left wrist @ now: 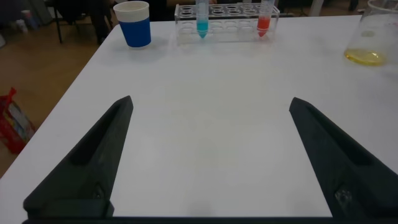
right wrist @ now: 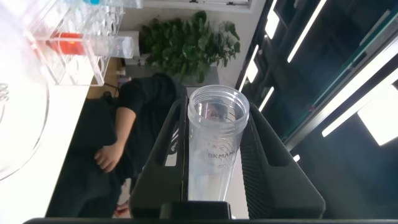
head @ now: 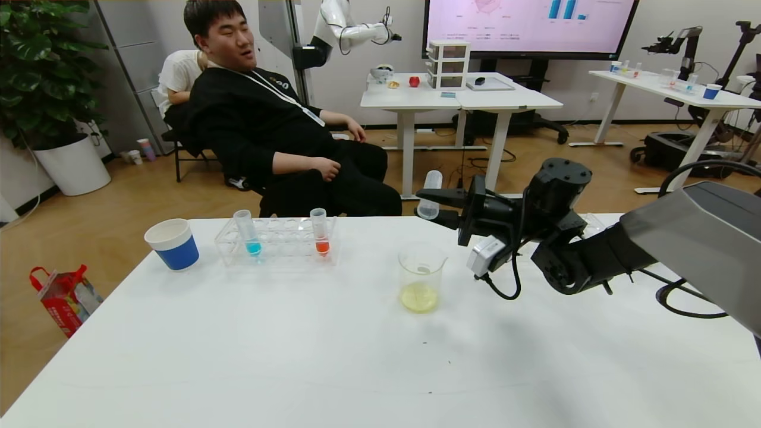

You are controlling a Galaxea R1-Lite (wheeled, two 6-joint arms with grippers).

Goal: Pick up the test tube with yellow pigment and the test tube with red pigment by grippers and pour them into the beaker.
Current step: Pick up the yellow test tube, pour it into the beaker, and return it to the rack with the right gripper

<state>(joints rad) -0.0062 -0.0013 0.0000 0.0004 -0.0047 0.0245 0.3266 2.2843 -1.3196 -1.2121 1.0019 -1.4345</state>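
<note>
My right gripper point(head: 428, 206) is shut on a clear test tube point(head: 429, 195), held about level above the table's far edge, behind and above the beaker point(head: 422, 279). The tube point(right wrist: 214, 146) sits between both fingers, and no liquid shows in it. The beaker holds a shallow layer of yellow liquid and also shows in the left wrist view point(left wrist: 373, 34). The test tube with red pigment point(head: 321, 235) stands in a clear rack point(head: 279, 246) left of the beaker. My left gripper point(left wrist: 210, 106) is open and empty, low over the near table.
A tube with cyan liquid point(head: 251, 235) stands in the same rack. A blue-and-white paper cup point(head: 172, 244) stands at the far left of the white table point(head: 297, 356). A seated person point(head: 267, 119) is just behind the table. A red bag point(head: 62, 297) lies on the floor, left.
</note>
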